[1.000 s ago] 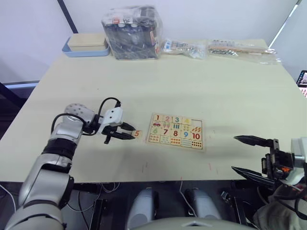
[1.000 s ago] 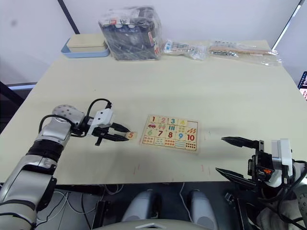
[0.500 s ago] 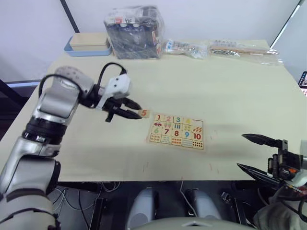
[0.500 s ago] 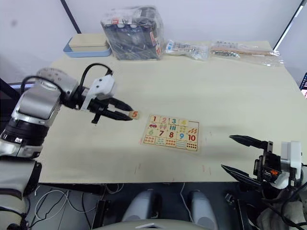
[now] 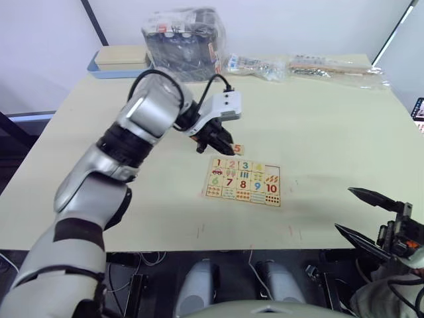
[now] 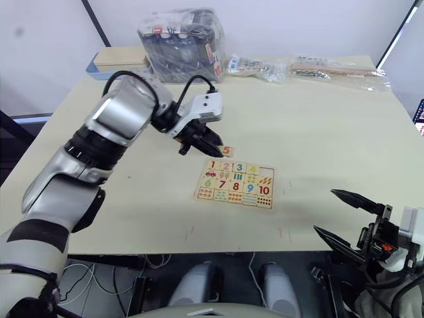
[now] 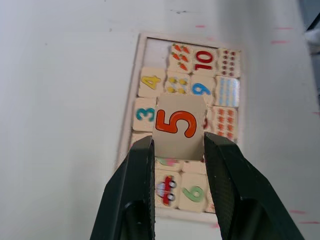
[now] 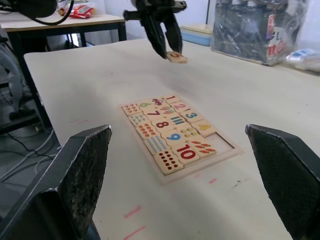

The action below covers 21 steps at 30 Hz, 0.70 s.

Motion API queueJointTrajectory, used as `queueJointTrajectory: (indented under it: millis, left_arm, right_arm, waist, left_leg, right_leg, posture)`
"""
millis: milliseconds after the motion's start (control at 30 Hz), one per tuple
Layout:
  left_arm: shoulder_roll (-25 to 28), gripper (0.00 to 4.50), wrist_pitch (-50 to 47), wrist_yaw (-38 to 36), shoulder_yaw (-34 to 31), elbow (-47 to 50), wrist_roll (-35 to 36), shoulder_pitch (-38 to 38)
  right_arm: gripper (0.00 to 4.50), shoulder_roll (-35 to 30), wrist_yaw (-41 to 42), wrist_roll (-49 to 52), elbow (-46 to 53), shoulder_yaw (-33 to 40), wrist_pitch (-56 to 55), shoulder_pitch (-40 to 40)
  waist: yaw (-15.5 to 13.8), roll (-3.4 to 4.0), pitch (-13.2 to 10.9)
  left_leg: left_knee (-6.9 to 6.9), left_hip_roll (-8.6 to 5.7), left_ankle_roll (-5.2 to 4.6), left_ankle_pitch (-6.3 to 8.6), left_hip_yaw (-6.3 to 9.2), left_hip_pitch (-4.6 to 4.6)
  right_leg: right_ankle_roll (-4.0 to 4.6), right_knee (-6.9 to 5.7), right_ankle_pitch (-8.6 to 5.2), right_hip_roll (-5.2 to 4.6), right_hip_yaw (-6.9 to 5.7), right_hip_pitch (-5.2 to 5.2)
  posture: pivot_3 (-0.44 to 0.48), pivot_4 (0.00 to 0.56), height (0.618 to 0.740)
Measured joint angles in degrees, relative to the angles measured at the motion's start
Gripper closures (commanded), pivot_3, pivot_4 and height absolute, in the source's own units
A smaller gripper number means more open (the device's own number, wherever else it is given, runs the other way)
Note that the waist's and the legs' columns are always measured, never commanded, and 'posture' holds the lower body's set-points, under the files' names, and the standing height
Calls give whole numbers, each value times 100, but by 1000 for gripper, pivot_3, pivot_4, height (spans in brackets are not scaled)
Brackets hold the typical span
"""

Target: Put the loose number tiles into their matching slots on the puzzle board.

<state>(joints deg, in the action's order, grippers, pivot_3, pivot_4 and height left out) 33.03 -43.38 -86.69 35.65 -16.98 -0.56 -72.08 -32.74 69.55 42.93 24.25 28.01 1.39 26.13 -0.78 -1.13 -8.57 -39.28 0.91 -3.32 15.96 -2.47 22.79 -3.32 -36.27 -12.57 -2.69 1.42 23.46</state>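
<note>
1. Left gripper (image 7: 176, 150): jaws clamped on the 5 tile (image 7: 177, 127), held flat, digit up, for a level drop.
2. 5 tile: in the air above the board (image 5: 242, 180), short of the 1 empty slot (image 7: 155, 46).
3. Right gripper (image 6: 344, 218): jaws wide apart, empty, parked well clear of the board.

A lab or test room, by the look of it: a plain pale table (image 5: 318, 112) against bare white walls, bagged supplies (image 5: 184, 43) stacked along the far edge, another worktable (image 8: 65, 21) trailing cables behind.
</note>
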Motion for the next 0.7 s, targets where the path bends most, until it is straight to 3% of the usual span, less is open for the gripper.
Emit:
queueJointTrajectory:
  millis: [267, 500, 700]
  left_arm:
    - [-1221, 3564, 755, 107, 700, -1646, -756, -603]
    - [-2055, 3564, 1637, 499, 767, -2944, -1357, -769]
    - [-2746, 3564, 1498, 740, 661, -3538, -1472, -920]
  right_arm:
    - [0, -4, -18, -22, -1, -8, -46, -25]
    - [0, -33, -13, -10, -1, -2, -41, -11]
    - [0, -39, -18, -9, 0, -3, -41, 15]
  waist:
    - [-3, -2, -1]
    - [-4, -4, -3]
    - [-7, -6, -4]
  left_leg:
    - [0, -7, -1, 0, 3, 4]
    - [1, -7, -4, 2, 7, 11]
    - [0, -21, -8, 5, 23, 21]
  right_leg:
    - [2, 1, -2, 0, 3, 0]
    - [0, 5, -1, -1, 2, 2]
    - [-9, 10, -4, -3, 5, 2]
  posture:
    - [0, 150, 740]
    - [0, 150, 740]
    - [0, 150, 740]
